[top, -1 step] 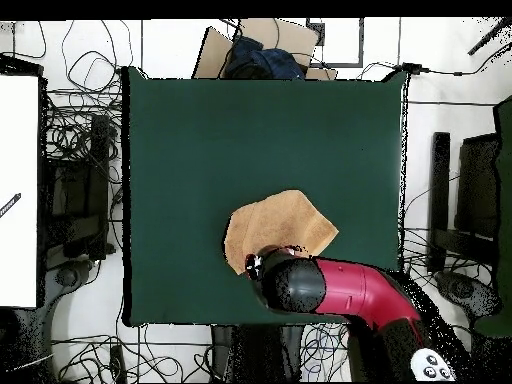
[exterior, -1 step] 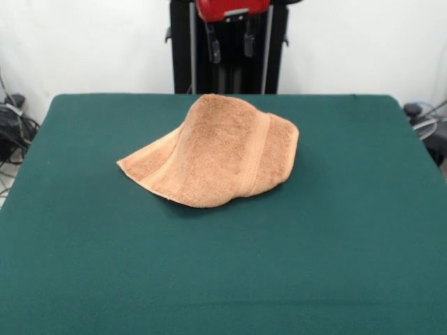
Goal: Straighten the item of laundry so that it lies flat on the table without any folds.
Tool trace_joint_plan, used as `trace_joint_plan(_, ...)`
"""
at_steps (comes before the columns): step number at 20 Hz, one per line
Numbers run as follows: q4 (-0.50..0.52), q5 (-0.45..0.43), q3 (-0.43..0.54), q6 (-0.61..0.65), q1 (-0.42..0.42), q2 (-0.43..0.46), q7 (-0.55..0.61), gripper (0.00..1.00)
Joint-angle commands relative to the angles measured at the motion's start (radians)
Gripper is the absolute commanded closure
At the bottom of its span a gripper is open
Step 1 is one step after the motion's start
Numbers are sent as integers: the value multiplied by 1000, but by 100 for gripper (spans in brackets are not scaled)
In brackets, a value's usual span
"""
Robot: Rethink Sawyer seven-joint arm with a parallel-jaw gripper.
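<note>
Orange-tan towel (exterior, -1 step: 216,152), one, lies folded and humped on one green table (exterior, -1 step: 363,230); one gripper (exterior, -1 step: 228,43) overhead, grip state unclear.

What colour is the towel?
Light orange-tan towel, with smoother woven bands; clearest in the front view.

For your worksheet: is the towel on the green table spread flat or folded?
Folded. The towel humps up in the front view, one layer lapped over another, the woven band curving; it is not flat on the table.

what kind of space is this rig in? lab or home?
Most likely a robotics lab. The towel sits on a green felt-covered table set up as a work surface, loose cables sprawl over the floor around it, and the red robot arm stands at one edge.
</note>
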Motion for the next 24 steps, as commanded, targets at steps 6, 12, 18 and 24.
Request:
trace_joint_plan(6,-92,-114,-40,-31,-39,172,45,0)
trace_joint_plan(12,-128,-129,-23,-3,-86,217,6,0)
trace_joint_plan(18,-159,-141,-12,14,-91,242,13,0)
trace_joint_plan(24,-143,-134,-4,2,-95,230,29,0)
